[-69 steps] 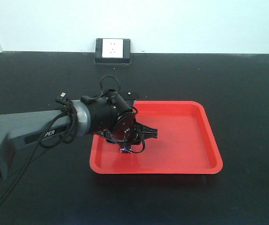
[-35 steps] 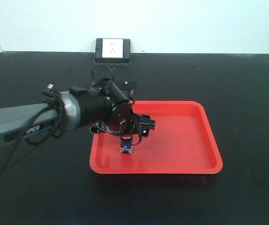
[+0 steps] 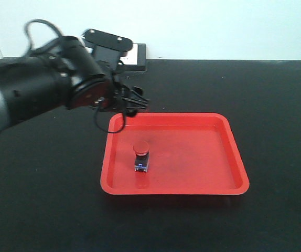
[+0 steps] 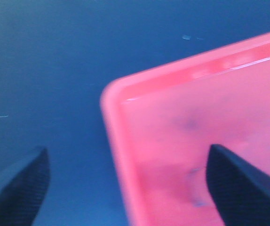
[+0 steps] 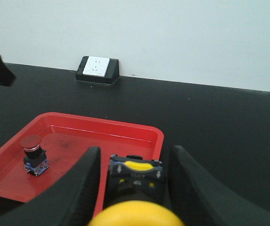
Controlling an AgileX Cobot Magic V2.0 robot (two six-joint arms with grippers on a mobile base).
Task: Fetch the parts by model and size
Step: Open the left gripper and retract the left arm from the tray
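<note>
1. Exterior front-facing view, frame centre: we see the red-capped button [image 3: 141, 156] upright in the red tray [image 3: 203, 157].
2. Upper left, the left gripper [image 3: 135, 102] hangs spread wide, empty.
3. In the right wrist view, bottom centre, the right gripper [image 5: 135, 188] clamps the yellow-capped button [image 5: 135, 172].

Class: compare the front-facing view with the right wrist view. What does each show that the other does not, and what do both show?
Front-facing only: the tray's whole outline. Right wrist only: the right hand holding the yellow button. Both: the left hand, the red button standing upright in the tray, and the wall socket.
</note>
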